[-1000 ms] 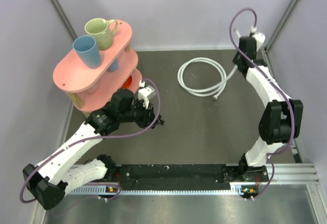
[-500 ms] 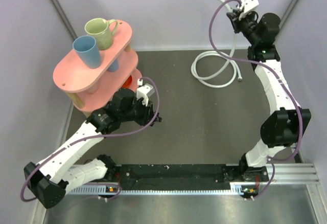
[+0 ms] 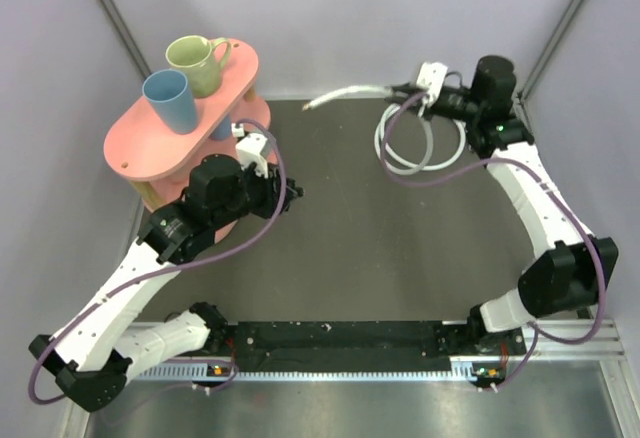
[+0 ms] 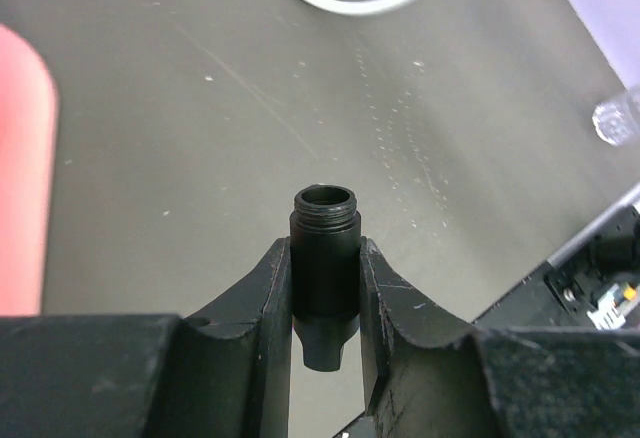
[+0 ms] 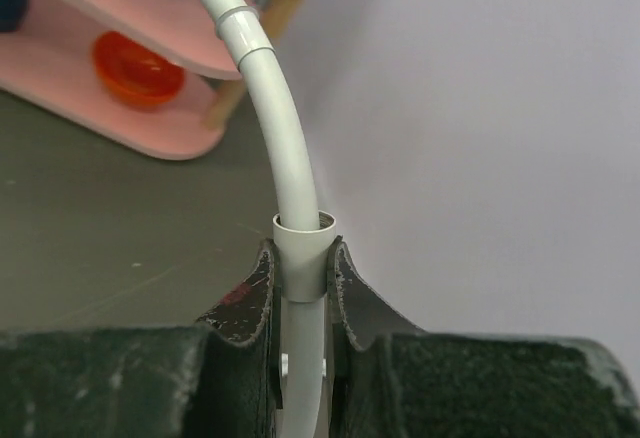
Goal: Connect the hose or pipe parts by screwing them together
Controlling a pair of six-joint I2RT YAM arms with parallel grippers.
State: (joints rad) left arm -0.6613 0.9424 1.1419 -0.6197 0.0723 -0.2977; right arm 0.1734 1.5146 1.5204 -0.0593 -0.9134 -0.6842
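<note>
Holding the parts apart, both arms are working above the table [image 3: 380, 258].

Item 1: connector [image 4: 325, 258]. Black and short, with a threaded open mouth.
- The left gripper [image 4: 325, 248] is clamping it by the body, one finger pressing each side.
- The threaded mouth is standing clear above the fingertips.
- In the top view the left gripper [image 3: 290, 193] is hovering at about 9 o'clock from the table's centre, near the shelf [image 3: 150, 148], with the connector pointing toward 3 o'clock.

Item 2: hose [image 3: 345, 94]. White, thin and flexible.
- The right gripper [image 3: 405, 88] is hanging at about 1 o'clock, its fingers closed on the hose.
- The wrist view shows the right gripper [image 5: 300, 258] squeezing a white collar on the hose [image 5: 285, 138], which is rising from the fingers and curving toward 11 o'clock.
- From the grip a free length is reaching toward 9 o'clock in the air. Its tip is brass-coloured.
- The remaining loops are lying on the table beneath the gripper.

Item 3: shelf. Pink, three tiers, at 10 o'clock.
- It is carrying a green mug [image 3: 195, 63] and a blue cup [image 3: 170, 100] on top.
- An orange object [image 5: 135, 68] is sitting on the lowest tier.
</note>
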